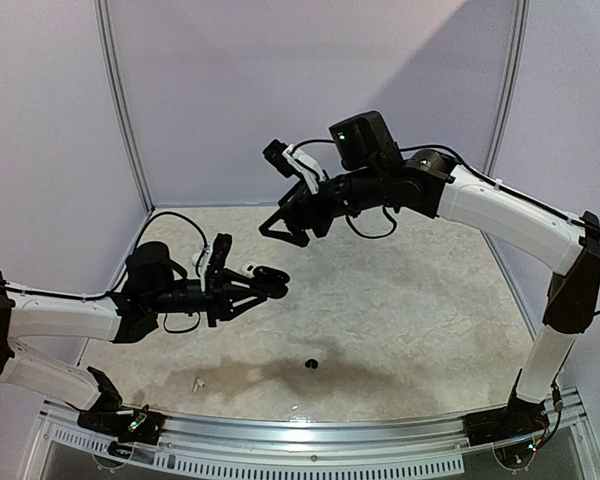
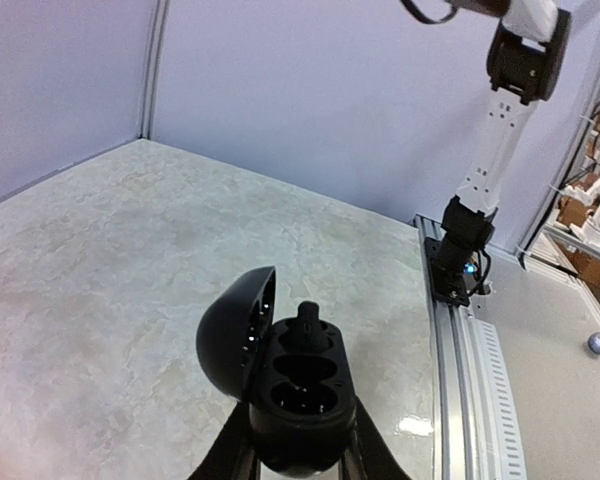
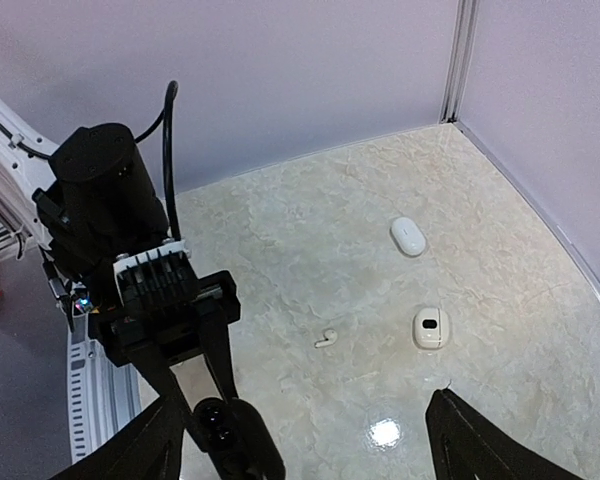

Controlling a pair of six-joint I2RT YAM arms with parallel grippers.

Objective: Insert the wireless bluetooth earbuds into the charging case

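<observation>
Earbuds (image 1: 311, 363) lie loose low on the cream marbled tabletop (image 1: 410, 300) between lilac walls (image 1: 230, 90); left gripper (image 1: 252, 287) clamps an open black charging case (image 2: 300, 385); right gripper (image 1: 283, 232) hangs agape.

Left arm (image 1: 50, 315) low, stretched rightward; left gripper (image 1: 265, 283) level, clamped on case (image 2: 305, 385). Right arm (image 1: 500, 215) high, reaching leftward; right gripper (image 1: 282, 237) tilted down, jaws wide apart, empty.

Both arms have white shell links with black joints and black bases. The left arm (image 1: 55, 315) has a round black camera housing and a looping black cable. The right arm (image 1: 500, 215) has a green light at 9 o'clock on its black camera block.
</observation>
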